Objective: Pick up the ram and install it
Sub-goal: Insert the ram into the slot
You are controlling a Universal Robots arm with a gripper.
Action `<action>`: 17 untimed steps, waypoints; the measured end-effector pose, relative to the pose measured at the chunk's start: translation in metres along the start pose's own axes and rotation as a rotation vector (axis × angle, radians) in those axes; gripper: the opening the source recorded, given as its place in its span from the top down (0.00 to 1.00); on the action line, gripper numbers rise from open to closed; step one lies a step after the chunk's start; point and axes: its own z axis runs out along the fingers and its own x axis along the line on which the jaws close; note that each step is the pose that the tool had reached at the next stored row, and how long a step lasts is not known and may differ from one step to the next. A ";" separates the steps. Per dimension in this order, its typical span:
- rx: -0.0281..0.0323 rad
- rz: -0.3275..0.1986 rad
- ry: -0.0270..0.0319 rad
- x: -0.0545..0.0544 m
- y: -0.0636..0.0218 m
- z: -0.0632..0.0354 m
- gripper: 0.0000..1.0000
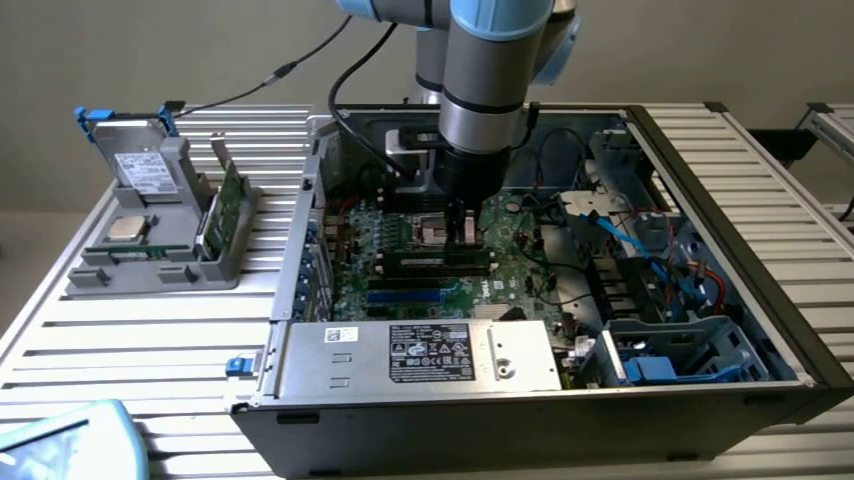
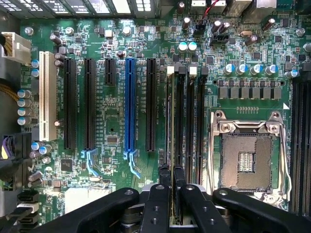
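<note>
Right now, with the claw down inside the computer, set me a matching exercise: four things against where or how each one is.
Things
1. ram
2. processor socket
3. blue slot
4. silver chip

Places or states
A. square metal frame with nothing seated in it
B. lying in the grey tray outside the case
C. pinched edge-on in the claw, over the memory slots
D. between two black card slots on the green board

Pairs: 1-C, 2-A, 3-D, 4-B
</note>
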 end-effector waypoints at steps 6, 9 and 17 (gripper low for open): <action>-0.0001 -0.001 -0.0001 0.000 0.0000 0.0000 0.86; 0.0000 -0.004 0.0002 0.000 -0.0001 0.0001 0.86; 0.0001 -0.007 0.0003 0.000 -0.0002 0.0007 0.86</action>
